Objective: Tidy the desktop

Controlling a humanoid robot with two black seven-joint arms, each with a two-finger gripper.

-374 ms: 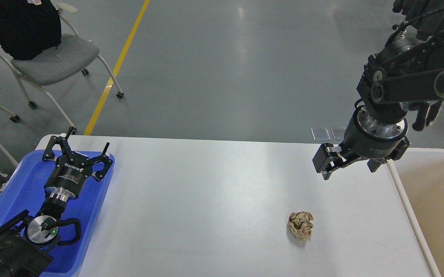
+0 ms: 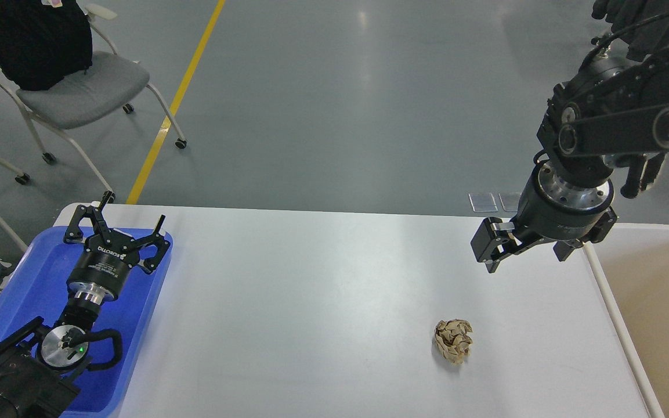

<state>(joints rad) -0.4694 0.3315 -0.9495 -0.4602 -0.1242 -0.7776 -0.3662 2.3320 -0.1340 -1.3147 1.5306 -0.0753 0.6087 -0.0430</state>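
Note:
The white desktop [image 2: 322, 302] fills the middle of the head view. A crumpled beige paper ball [image 2: 454, 341] lies on it at the right front. My right gripper [image 2: 524, 251] hangs above the desktop's far right part, beyond and to the right of the ball. It is open and empty, with its fingers pointing down. My left gripper [image 2: 124, 223] is open and empty, over the far end of the blue tray [image 2: 26, 290] at the left.
A beige open bin [image 2: 659, 313] stands against the desktop's right edge. The blue tray lies on the left end of the desktop. A grey chair [image 2: 79, 87] stands on the floor beyond the left corner, next to a yellow floor line [image 2: 177, 98].

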